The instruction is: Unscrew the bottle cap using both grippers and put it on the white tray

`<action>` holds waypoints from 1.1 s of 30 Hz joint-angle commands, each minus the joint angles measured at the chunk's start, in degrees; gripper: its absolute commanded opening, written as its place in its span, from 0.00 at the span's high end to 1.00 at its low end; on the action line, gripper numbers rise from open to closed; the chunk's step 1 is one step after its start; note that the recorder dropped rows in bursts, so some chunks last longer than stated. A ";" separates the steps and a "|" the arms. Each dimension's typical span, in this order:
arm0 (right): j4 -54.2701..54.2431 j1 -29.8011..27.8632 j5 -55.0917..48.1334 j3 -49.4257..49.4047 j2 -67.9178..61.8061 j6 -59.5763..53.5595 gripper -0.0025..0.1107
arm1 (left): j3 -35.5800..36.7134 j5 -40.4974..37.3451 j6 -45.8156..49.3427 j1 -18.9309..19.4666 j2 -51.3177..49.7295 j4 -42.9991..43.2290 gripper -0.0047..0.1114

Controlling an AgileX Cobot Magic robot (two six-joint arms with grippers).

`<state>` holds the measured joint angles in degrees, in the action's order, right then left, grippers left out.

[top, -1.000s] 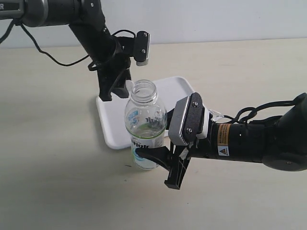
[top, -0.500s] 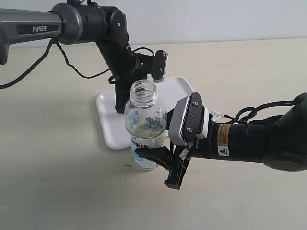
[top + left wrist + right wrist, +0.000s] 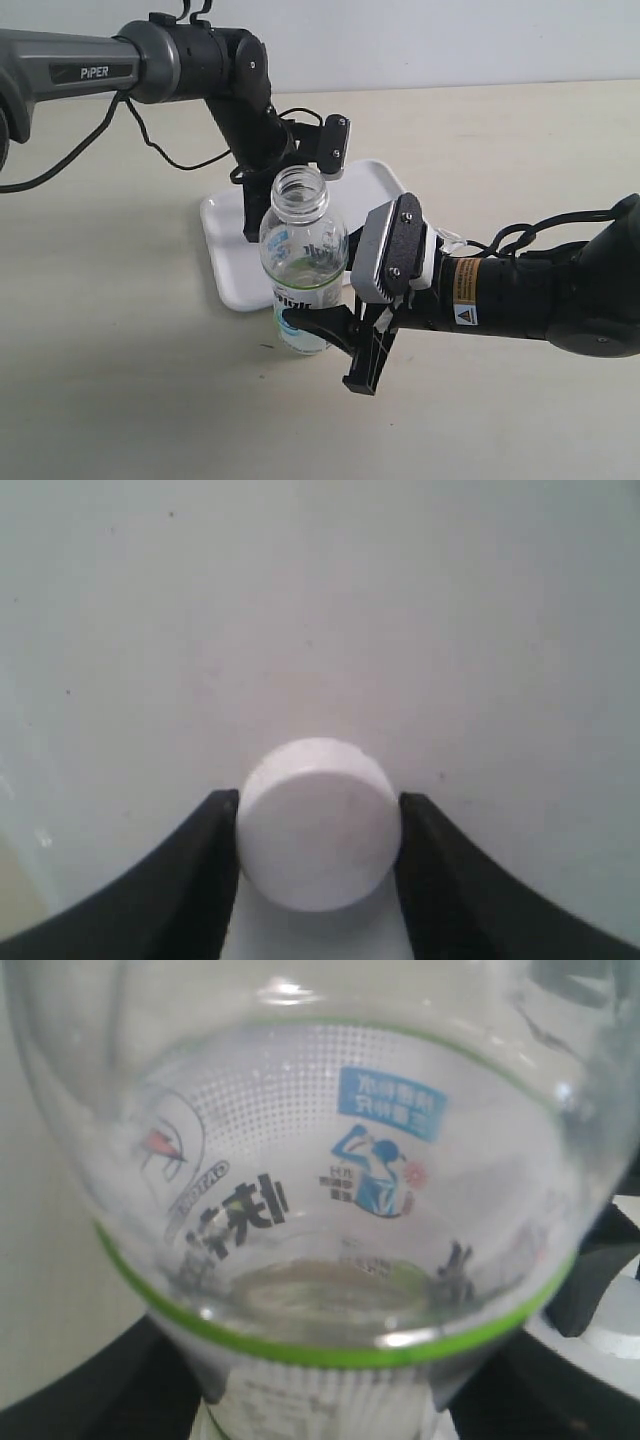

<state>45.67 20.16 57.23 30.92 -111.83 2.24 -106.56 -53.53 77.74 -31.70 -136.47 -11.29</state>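
Left arm (image 3: pixel 90 65): grey link lettered PIPER, black joints, loose black cable (image 3: pixel 150 140). Right gripper (image 3: pixel 305 325): black, screwed grey-white block (image 3: pixel 375 262), orange warning sticker (image 3: pixel 465 285).

One bottle (image 3: pixel 303 262), cap (image 3: pixel 318 823), tray (image 3: pixel 228 262); two hands (image 3: pixel 257 226) (image 3: pixel 332 346)

Everything sits on a plain pale beige table (image 3: pixel 110 400) with a smooth matte top. Two things are right on it. There's a flat white rectangular plastic tray (image 3: pixel 228 265) with rounded corners and a low rim, about mid-table. Then a small clear plastic drink bottle (image 3: pixel 303 255) with a green-banded label, upright, neck open, base looks down on the table just beside the tray's near edge.
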 commanded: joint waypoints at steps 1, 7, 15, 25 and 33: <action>-0.68 -0.13 -2.53 0.03 -0.13 -0.51 0.98 | -0.29 0.53 -0.41 -0.35 0.01 -0.20 0.51; -0.68 -0.13 -2.53 0.03 -0.13 -0.61 0.98 | -0.29 4.70 -4.77 -0.35 0.01 -0.33 0.36; -0.68 -0.13 -2.53 0.03 -0.13 -0.61 0.98 | -0.29 2.89 -4.77 -0.35 2.13 0.56 0.36; -0.68 -0.13 -2.63 0.03 -0.13 -0.46 0.98 | -0.29 -3.60 -4.77 -0.24 8.07 0.64 0.36; -3.68 -0.13 -2.78 0.03 0.14 3.41 0.98 | -0.29 -9.19 -10.14 -0.24 14.01 7.30 0.36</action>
<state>44.06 20.16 56.89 30.92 -111.83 4.35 -106.56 -60.79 70.91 -31.70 -124.77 -7.69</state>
